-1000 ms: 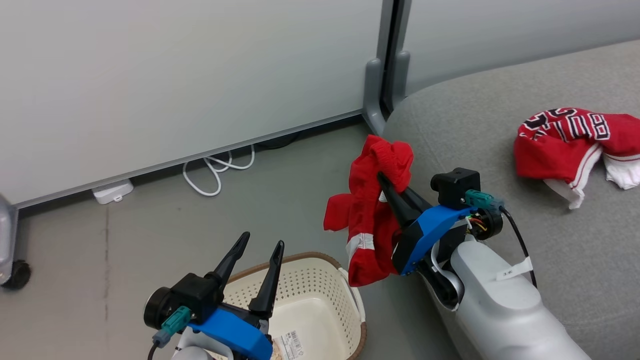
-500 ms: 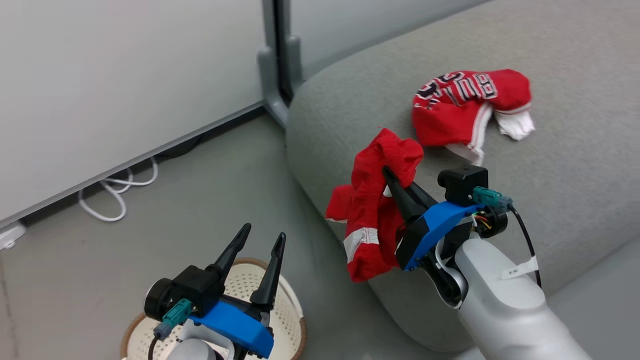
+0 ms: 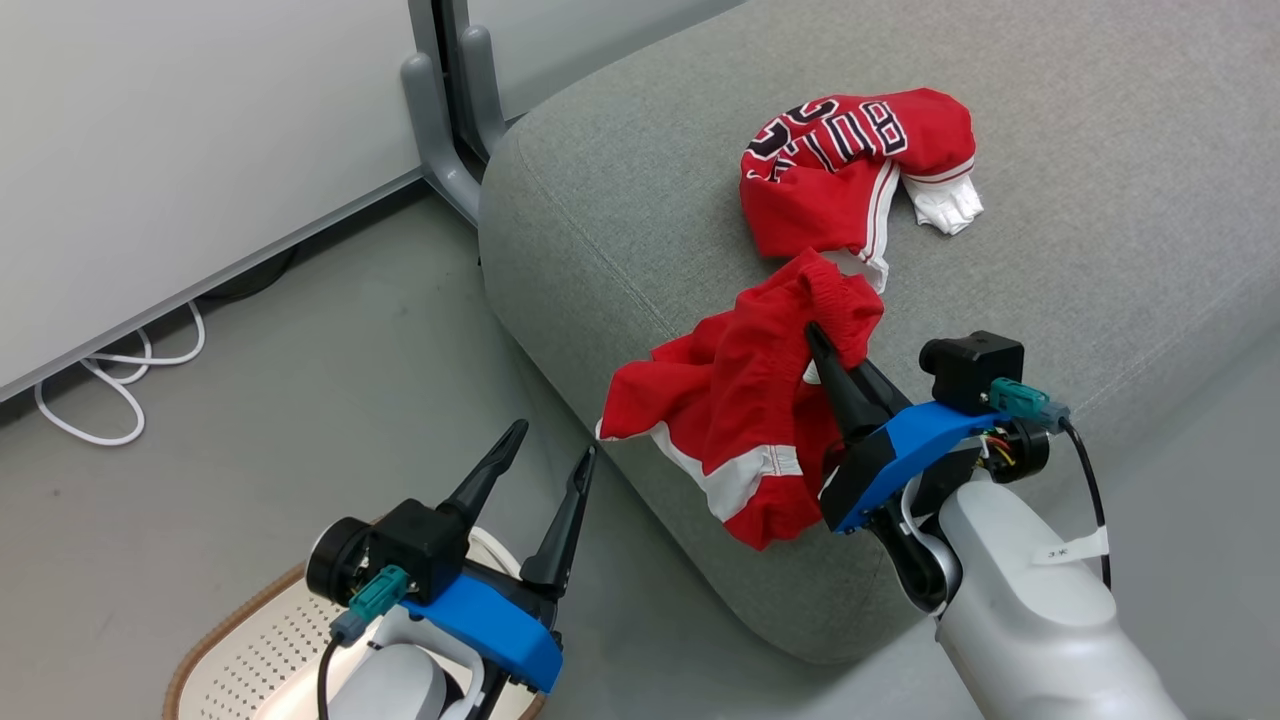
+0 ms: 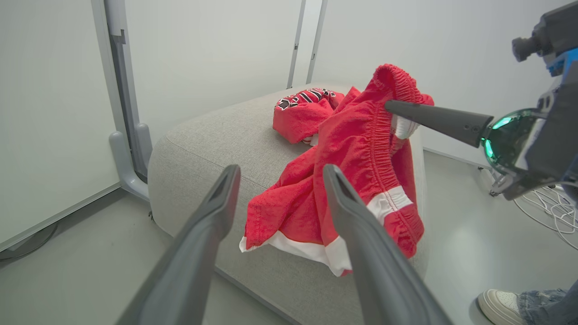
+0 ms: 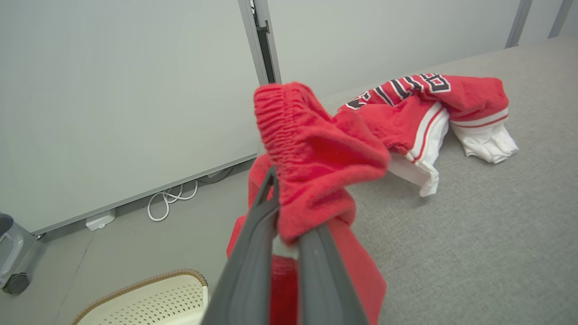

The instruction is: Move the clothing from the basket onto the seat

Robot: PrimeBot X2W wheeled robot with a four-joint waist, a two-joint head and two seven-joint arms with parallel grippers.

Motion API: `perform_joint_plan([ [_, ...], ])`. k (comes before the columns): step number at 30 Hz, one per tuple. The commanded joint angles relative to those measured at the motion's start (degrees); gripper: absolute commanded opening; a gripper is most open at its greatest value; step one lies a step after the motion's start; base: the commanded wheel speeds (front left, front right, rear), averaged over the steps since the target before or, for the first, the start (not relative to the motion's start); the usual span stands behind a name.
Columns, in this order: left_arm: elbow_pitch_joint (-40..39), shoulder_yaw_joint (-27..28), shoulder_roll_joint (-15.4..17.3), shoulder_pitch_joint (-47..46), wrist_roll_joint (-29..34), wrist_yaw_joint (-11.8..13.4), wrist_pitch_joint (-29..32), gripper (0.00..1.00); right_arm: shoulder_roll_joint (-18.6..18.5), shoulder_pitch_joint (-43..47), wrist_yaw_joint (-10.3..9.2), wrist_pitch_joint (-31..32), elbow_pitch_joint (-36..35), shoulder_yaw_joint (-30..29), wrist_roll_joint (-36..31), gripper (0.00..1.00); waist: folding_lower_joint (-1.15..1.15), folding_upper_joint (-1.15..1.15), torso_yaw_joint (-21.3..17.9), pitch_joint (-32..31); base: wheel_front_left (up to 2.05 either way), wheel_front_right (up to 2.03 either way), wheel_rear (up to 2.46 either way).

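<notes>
The red shorts (image 3: 740, 420) with white bands hang from my right gripper (image 3: 815, 340), which is shut on their waistband above the front edge of the grey seat (image 3: 1050, 250). Their lower part drapes over that edge. The red jersey (image 3: 850, 170) lies crumpled on the seat just beyond them. In the right wrist view the shorts (image 5: 316, 158) bunch over my fingers, with the jersey (image 5: 429, 99) behind. My left gripper (image 3: 555, 450) is open with nothing in it, above the cream basket (image 3: 240, 650) on the floor at the lower left.
A grey partition post foot (image 3: 440, 130) stands against the seat's left corner. A white cable (image 3: 110, 390) loops on the floor along the wall. A person's shoe (image 4: 496, 302) rests on the floor to the seat's right.
The head camera has swung towards the seat. My right gripper has carried the shorts from beside the seat to over its front edge, and the cloth has swung out to the left. The left gripper stays open.
</notes>
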Motion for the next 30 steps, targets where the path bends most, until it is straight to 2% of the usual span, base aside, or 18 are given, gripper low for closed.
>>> perform_joint_plan([
  [1, 0.22, -0.47, 0.31, -1.34, -0.35, -0.08, -0.15, 1.00, 0.03, 1.01, 0.03, -0.38, -0.72, -0.46, -0.53, 0.00, 0.00, 0.00, -0.09, 0.32, 0.00, 0.00, 0.00],
  [12, 0.61, -1.21, 1.46, -2.31, -1.16, -0.07, -0.15, 1.00, 0.04, 0.56, 0.03, 1.36, -3.87, -1.57, -0.30, 0.00, 0.00, 0.00, -0.05, 1.59, 0.00, 0.00, 0.00],
  [21, -1.05, 0.90, 2.61, -2.18, 0.55, -0.07, -0.16, 1.00, -1.10, -12.80, 0.03, 5.71, -5.70, -6.93, -1.27, 0.00, 0.00, 0.00, -0.31, 5.68, 0.00, 0.00, 0.00],
  [24, -1.73, 1.40, 3.36, -2.67, 1.43, -0.07, -0.15, 1.00, -3.05, -18.08, 0.02, 7.23, -5.13, -9.33, -0.28, 0.00, 0.00, 0.00, -0.07, 7.82, 0.00, 0.00, 0.00],
  [30, -3.21, 0.04, 5.14, -5.59, 2.96, -0.07, -0.16, 1.00, -10.00, -27.85, 0.03, 8.25, -4.59, -16.00, -0.48, 0.00, 0.00, 0.00, 3.11, 14.88, 0.00, 0.00, 0.00],
])
